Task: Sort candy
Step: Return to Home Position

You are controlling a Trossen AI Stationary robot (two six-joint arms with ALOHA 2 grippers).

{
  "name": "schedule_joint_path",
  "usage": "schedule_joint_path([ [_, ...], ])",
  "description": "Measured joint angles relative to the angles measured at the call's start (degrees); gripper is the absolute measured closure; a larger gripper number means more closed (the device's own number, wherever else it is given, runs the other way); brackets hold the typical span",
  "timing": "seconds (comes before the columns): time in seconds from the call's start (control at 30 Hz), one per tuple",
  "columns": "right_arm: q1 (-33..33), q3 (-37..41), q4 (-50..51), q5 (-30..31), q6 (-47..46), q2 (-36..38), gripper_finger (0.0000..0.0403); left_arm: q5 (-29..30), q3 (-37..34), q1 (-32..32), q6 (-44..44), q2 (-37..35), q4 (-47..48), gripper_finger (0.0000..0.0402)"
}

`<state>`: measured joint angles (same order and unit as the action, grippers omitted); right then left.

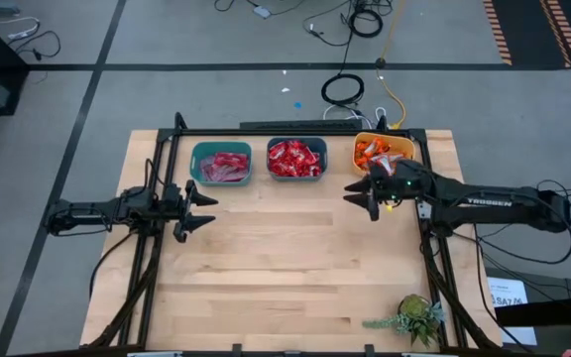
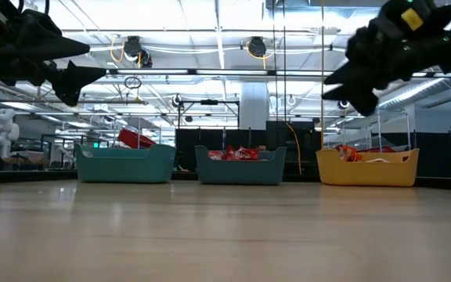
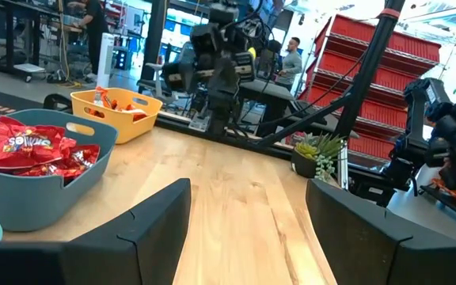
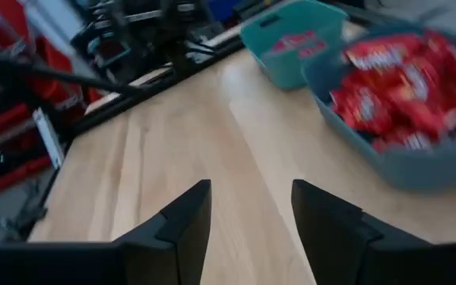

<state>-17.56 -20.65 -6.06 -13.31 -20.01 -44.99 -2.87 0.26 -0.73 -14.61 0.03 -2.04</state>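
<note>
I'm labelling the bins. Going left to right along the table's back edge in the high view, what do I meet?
First the teal bin holding pinkish candy → blue bin holding red candy → yellow bin holding orange candy.

both arms stretched in level from opposite sides, left gripper (image 1: 206, 210) and right gripper (image 1: 358, 198) held up in the air, pointing toward each other, fingers spread, nothing held.
</note>
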Motion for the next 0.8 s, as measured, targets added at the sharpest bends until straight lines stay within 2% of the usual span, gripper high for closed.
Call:
schedule_joint_path([
  [0.1, 2.5, 3.5, -0.1, 3.6, -6.1, 3.6, 0.0234, 0.0, 0.0, 0.0, 0.0, 0.0, 0.0, 0.0141],
  [0.27, 11.3, 7.1, 0.2, 19.1, -12.0, 8.5, 0.0234, 0.0, 0.0, 0.0, 0.0, 0.0, 0.0, 0.0141],
  [0.37, 15.8, 7.4, 0.6, 24.6, -11.3, 10.1, 0.0234, 0.0, 0.0, 0.0, 0.0, 0.0, 0.0, 0.0141],
  [0.47, 18.2, 7.4, 2.7, 26.9, -10.5, 11.1, 0.0234, 0.0, 0.0, 0.0, 0.0, 0.0, 0.0, 0.0141],
  [0.6, 18.8, 7.5, 7.3, 27.0, -9.0, 13.6, 0.0234, 0.0, 0.0, 0.0, 0.0, 0.0, 0.0, 0.0141],
  [0.8, 18.6, 7.6, 8.2, 26.8, -0.7, 23.1, 0.0234, 0.0, 0.0, 0.0, 0.0, 0.0, 0.0, 0.0141],
])
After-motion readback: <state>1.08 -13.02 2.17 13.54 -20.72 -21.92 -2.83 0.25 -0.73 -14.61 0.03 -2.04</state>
